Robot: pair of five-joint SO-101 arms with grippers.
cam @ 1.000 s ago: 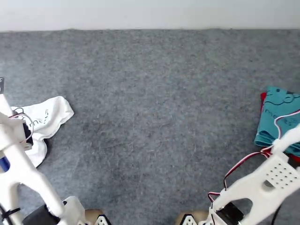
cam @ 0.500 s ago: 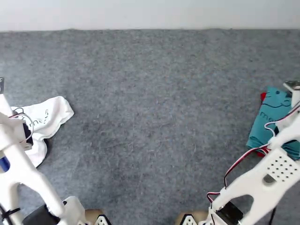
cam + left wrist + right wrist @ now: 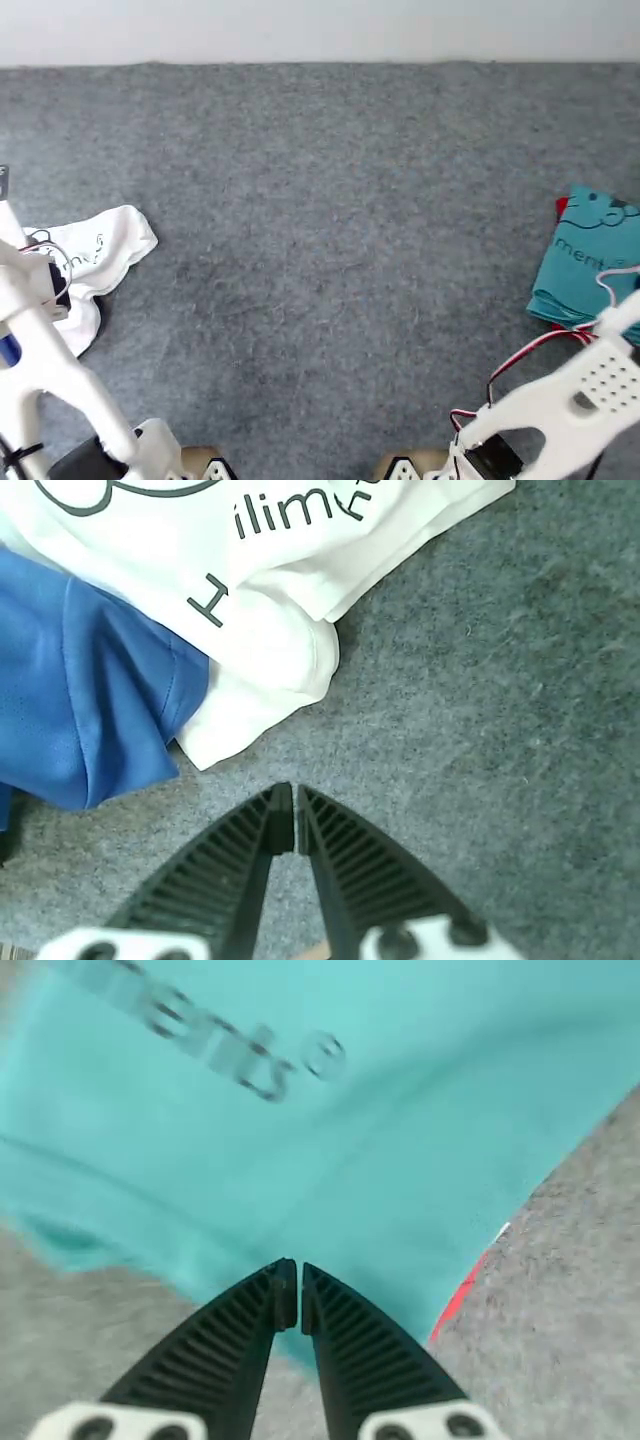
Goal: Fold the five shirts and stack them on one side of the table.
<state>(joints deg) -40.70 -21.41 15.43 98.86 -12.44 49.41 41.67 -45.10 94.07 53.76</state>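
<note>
showing both pincers pressed together, empty: right gripper (image 3: 298, 1295) over the teal shirt (image 3: 400, 1110), stacked on a red shirt (image 3: 458, 1305) at one table (image 3: 330, 200) side; left gripper (image 3: 297, 820) just beside the heaped white shirt (image 3: 280, 600) and blue shirt (image 3: 80, 700); a dragging pass could skew the stack or snag both layers

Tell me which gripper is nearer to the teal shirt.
Right. The right gripper hangs over the edge of the teal shirt; the left gripper is across the table, beside the white shirt and blue shirt.
</note>
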